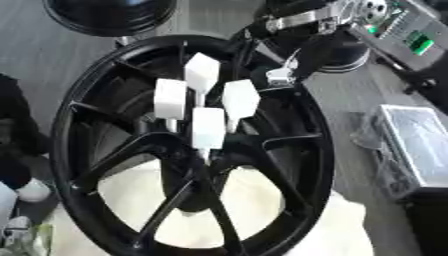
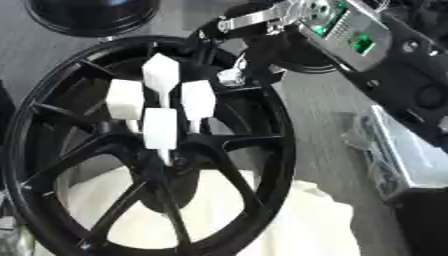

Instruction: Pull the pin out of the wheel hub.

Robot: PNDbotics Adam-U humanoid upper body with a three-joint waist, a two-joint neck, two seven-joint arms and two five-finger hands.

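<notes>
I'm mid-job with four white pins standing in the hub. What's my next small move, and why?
Probably bring the right hand down-left onto the nearest white pin. The hand sits at the wheel rim, apparently holding nothing, and all the pins stand in the hub.

No legible text, labels, numbers or signs anywhere.

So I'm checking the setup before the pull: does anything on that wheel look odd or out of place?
Nothing looks damaged or spilled. Four white pins stand clustered at the centre of the black wheel, leaning at slightly different angles. The right hand is at the wheel's upper rim.
</notes>
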